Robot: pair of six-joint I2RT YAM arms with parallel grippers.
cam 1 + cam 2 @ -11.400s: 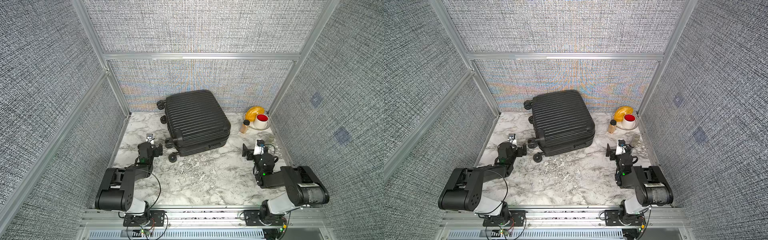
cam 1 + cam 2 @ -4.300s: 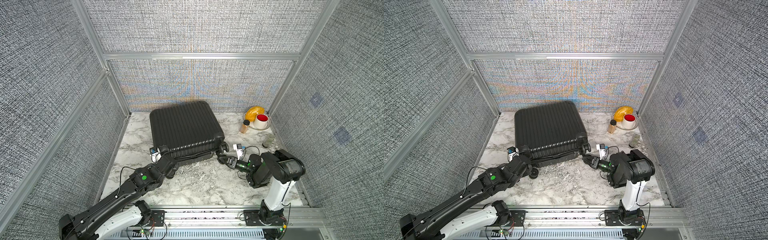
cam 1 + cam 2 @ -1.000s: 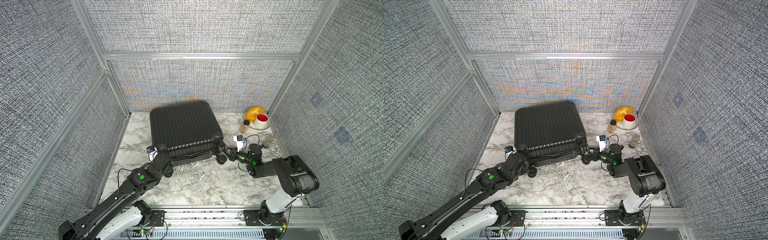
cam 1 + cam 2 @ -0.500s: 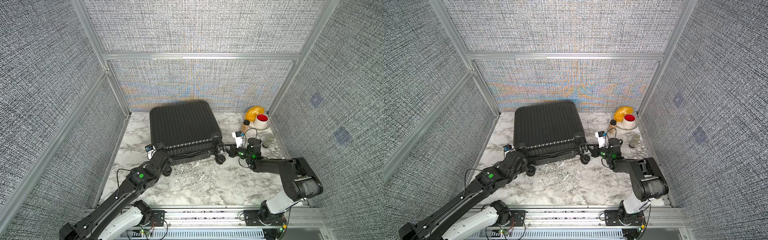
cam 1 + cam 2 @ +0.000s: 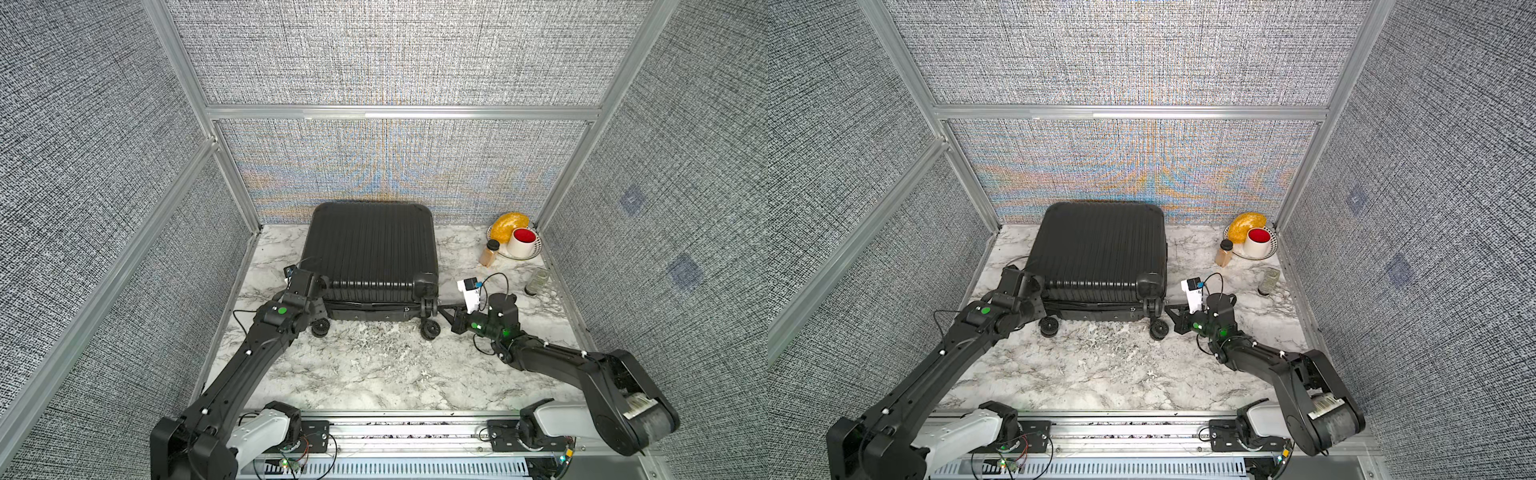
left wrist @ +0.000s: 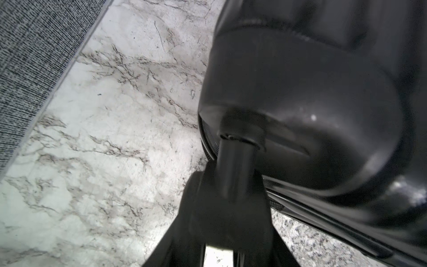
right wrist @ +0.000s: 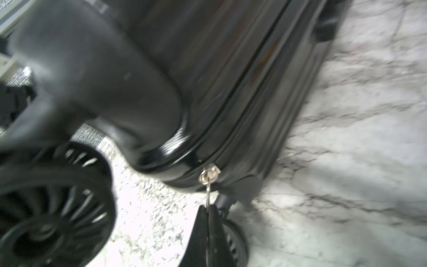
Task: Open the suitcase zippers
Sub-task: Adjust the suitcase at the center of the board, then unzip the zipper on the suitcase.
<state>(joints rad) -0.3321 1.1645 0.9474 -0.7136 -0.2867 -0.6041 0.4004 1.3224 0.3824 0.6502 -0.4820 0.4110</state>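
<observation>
No text, brand or number legible — not even on the suitcase (image 5: 370, 249).

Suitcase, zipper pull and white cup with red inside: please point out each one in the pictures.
suitcase (image 5: 370, 245): in a top view, on the ribbed upper shell.
zipper pull (image 7: 205, 178): in the right wrist view, on its metal ring.
white cup (image 5: 519, 248): in a top view, on its outer wall.

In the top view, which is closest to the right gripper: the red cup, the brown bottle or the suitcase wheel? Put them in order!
From the right gripper:
1. Suitcase wheel, just beside it, toward the front.
2. Brown bottle, farther back on the right.
3. Red cup, in the back right corner.
</observation>
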